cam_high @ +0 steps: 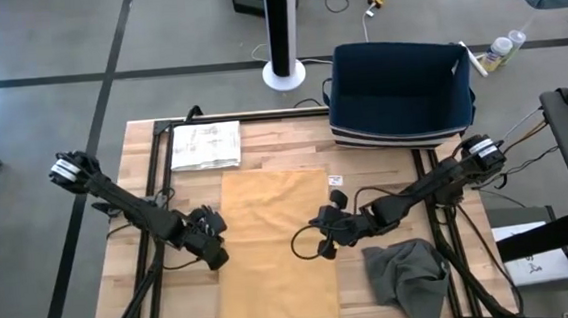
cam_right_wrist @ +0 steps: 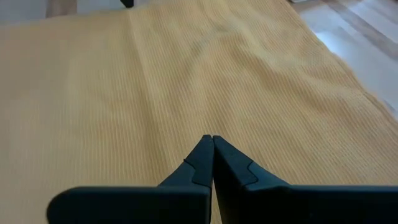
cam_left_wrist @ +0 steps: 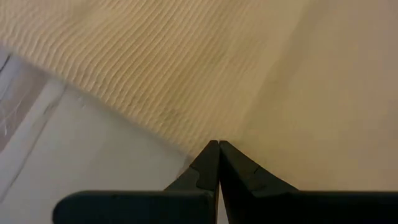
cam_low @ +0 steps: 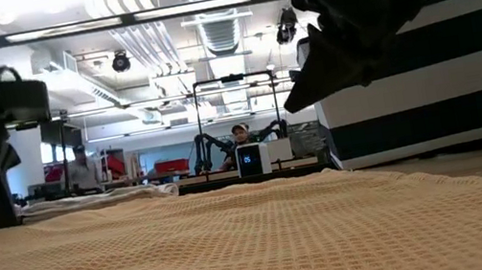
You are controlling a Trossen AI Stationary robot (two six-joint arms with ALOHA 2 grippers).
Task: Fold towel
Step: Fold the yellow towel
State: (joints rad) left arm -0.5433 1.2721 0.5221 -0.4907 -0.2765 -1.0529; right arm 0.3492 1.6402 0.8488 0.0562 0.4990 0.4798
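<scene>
Lying flat mid-table, towel (cam_high: 275,245) is spread ready for folding. Left gripper (cam_high: 213,246) is hovering at its left edge, right gripper (cam_high: 321,229) at its right edge, both pinched shut, empty.

No legible writing on the bench.
The white printed sheet (cam_high: 204,146) on the wooden bench (cam_high: 273,140) carries marks too small to read.
</scene>
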